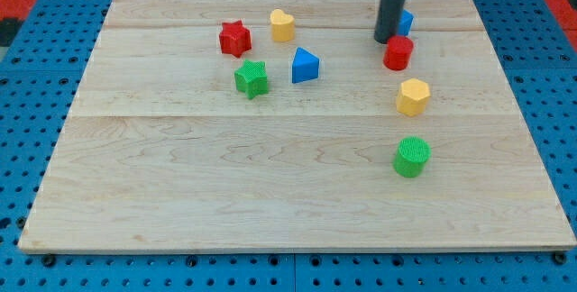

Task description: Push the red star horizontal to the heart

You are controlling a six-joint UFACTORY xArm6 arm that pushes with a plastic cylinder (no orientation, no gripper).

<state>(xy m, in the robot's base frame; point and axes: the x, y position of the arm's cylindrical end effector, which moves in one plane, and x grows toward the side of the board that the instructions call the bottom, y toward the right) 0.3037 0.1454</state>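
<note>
The red star (234, 38) lies on the wooden board (270, 175) near the view's top, left of centre. The yellow heart (282, 25) sits just to its right and slightly higher, a small gap between them. My tip (386, 40) is far to the right of both, at the upper right of the board. It stands just above-left of a red cylinder (398, 53) and next to a blue block (405, 22) partly hidden behind the rod.
A green star (251, 79) lies below the red star. A blue triangular block (305, 65) lies right of it. A yellow hexagon (413, 97) and a green cylinder (412, 157) lie at the right. Blue pegboard surrounds the board.
</note>
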